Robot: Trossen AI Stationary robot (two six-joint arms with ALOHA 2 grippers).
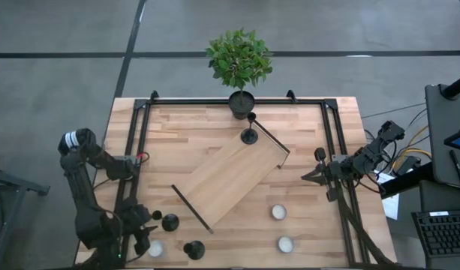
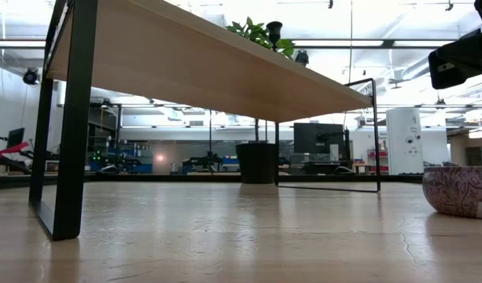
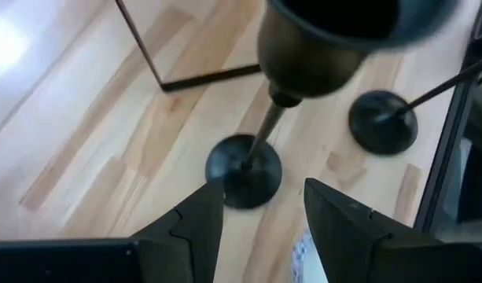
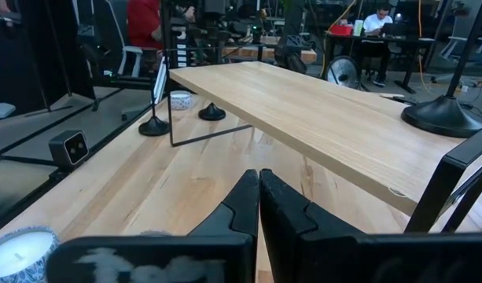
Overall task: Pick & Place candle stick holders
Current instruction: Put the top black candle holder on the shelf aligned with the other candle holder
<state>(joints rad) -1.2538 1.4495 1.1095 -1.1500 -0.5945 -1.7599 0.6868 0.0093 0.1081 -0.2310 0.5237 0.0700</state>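
Note:
Three matte-black candle stick holders show. Two stand on their disc bases at the near left, one [image 1: 170,222] beside the other [image 1: 193,249]. The third [image 1: 249,136] stands near the far edge, on the wooden riser. My left gripper [image 1: 143,234] is open at the near left. In the left wrist view its fingers [image 3: 256,212] stand just short of one holder's base [image 3: 242,169], not touching it, and that holder's cup [image 3: 335,39] rises close to the camera. The second holder's base [image 3: 382,122] is beside it. My right gripper [image 1: 312,174] is shut and empty at the right edge, as its wrist view [image 4: 259,200] shows.
A wooden riser [image 1: 233,176] on black legs lies slantwise mid-table. A potted plant [image 1: 240,64] stands at the far edge. White candles sit at the near right, one [image 1: 278,212] beside another [image 1: 286,244], and a third [image 1: 156,247] sits by my left gripper. A black frame [image 1: 331,135] rims the table.

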